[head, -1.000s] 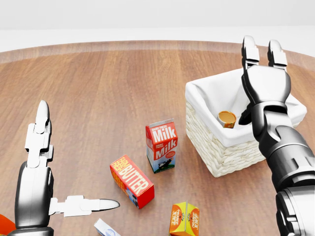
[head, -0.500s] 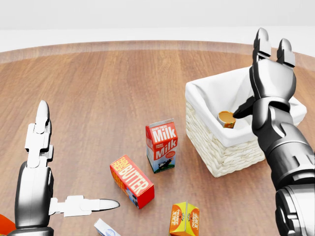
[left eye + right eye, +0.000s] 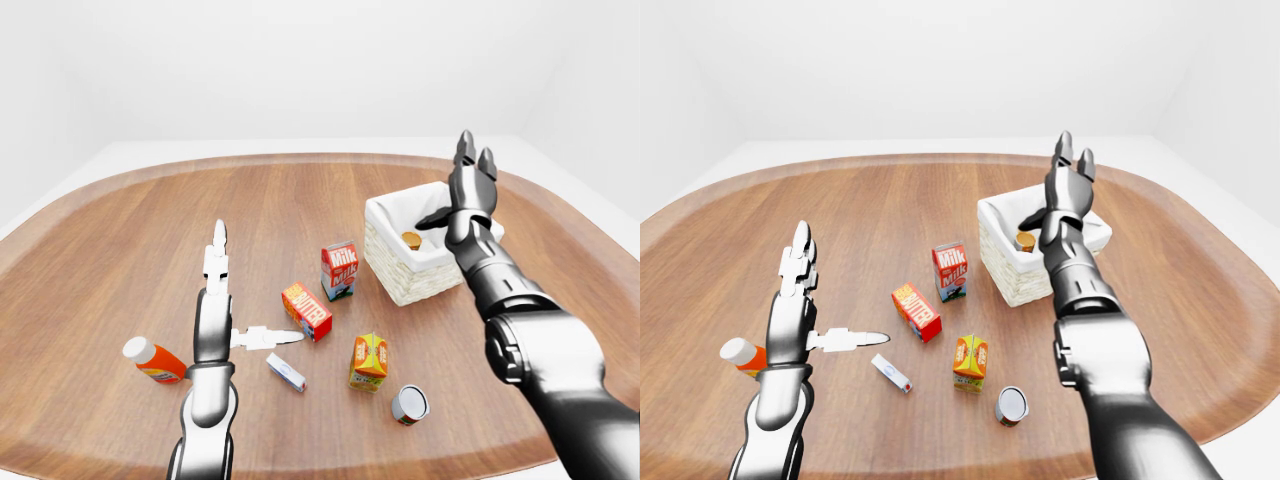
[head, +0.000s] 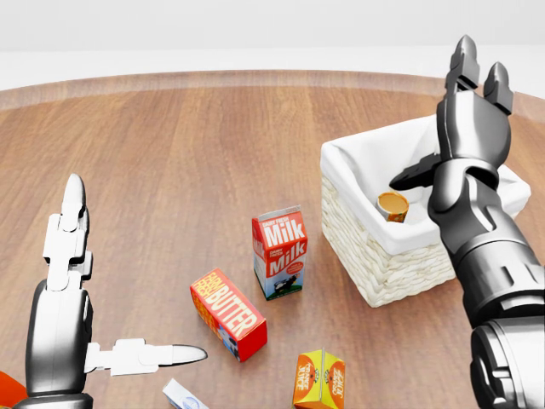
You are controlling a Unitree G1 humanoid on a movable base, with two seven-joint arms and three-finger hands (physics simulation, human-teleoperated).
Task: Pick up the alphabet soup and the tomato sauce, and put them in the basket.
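Since a second ago our right hand [image 4: 464,136] has drifted up and rightward in the head view, fingers spread wide and holding nothing, above the basket [image 4: 375,256]. One can [image 4: 392,205] lies inside the basket, against its white liner; we cannot read its label. Another can [image 3: 409,404] rests on the table [image 3: 120,250] near the left-eye view's bottom, beside a yellow carton [image 3: 369,361]. Our left hand [image 4: 68,281] hovers open, fingers splayed, near the butter box [image 4: 227,313] and milk carton [image 4: 279,252].
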